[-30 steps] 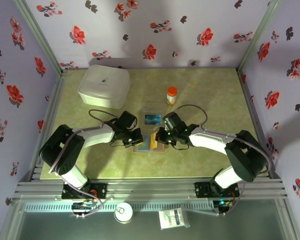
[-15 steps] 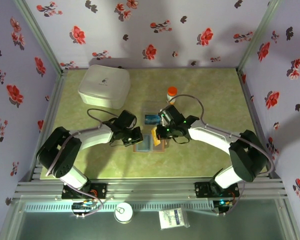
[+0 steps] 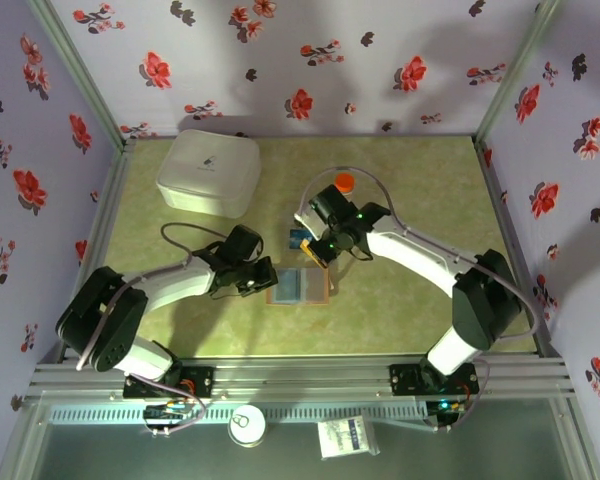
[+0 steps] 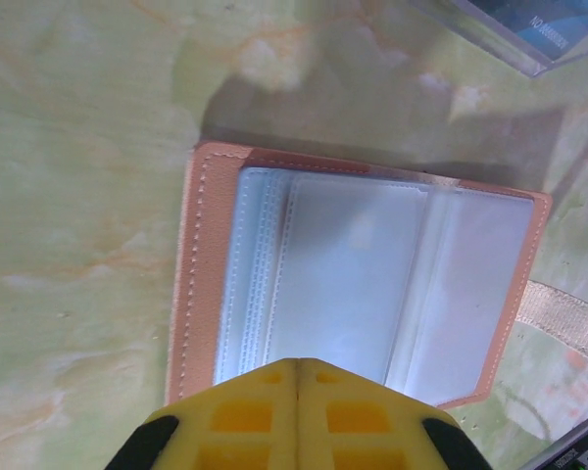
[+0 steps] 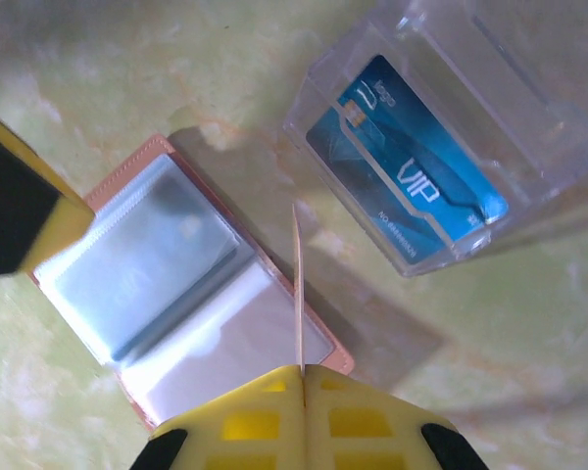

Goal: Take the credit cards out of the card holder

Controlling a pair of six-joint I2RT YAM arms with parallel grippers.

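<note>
**Tan card [image 5: 298, 284] pinched beside open card holder [image 4: 363, 284]**

The right gripper [image 5: 302, 372] is clamped tight on 1 thin tan card, held edge-on above the table between the card holder and a clear tray [image 5: 544, 93], where 1 blue card [image 5: 412, 186] lies. The left gripper [image 4: 296, 367] is closed on nothing, its tips at the card holder's left edge. The card holder lies flat mid-table, sleeves up.

Card holder [image 4: 194, 294]: tan leather-look, stitched edge; sleeves [image 4: 353, 284] clear glossy plastic. Tray [image 5: 529, 108]: clear hard plastic. Card [image 5: 407, 186]: glossy blue. Worktop [image 4: 78, 147]: smooth, matt, marbled green.
</note>
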